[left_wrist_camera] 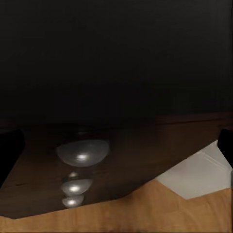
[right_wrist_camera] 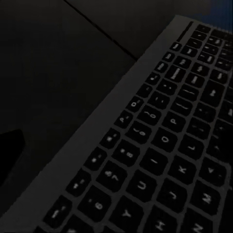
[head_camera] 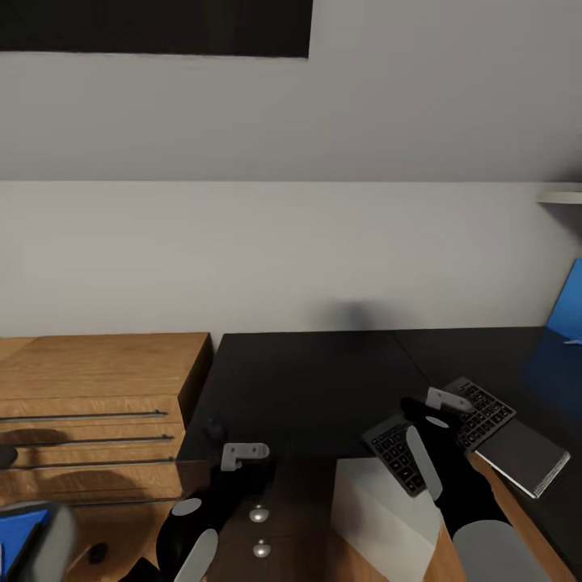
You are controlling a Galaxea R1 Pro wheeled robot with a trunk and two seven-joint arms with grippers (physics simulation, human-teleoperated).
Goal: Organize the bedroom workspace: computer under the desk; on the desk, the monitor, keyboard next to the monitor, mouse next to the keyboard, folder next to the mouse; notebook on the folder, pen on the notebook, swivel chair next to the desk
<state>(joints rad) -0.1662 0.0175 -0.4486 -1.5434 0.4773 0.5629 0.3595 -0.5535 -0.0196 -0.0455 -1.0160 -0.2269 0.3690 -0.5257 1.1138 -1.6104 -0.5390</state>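
The dark grey keyboard (head_camera: 477,416) lies slanted at the black desk's (head_camera: 307,388) front right, one end past the edge. My right gripper (head_camera: 432,408) is over its middle. In the right wrist view one finger (right_wrist_camera: 9,155) stands wide beside the keyboard (right_wrist_camera: 165,145). The grey notebook (head_camera: 521,457) lies beside it. A small dark mouse (head_camera: 214,427) sits near the desk's left front. My left gripper (head_camera: 242,462) hangs open below the desk edge. The blue folder (head_camera: 18,529) rests on the grey swivel chair (head_camera: 52,537). The light grey computer (head_camera: 380,509) stands under the desk. The pen is out of view.
A wooden drawer chest (head_camera: 97,404) adjoins the desk's left end. A dark cabinet with round knobs (head_camera: 259,514) stands under the desk, just ahead of my left gripper (left_wrist_camera: 116,145). The blue monitor rises at the far right.
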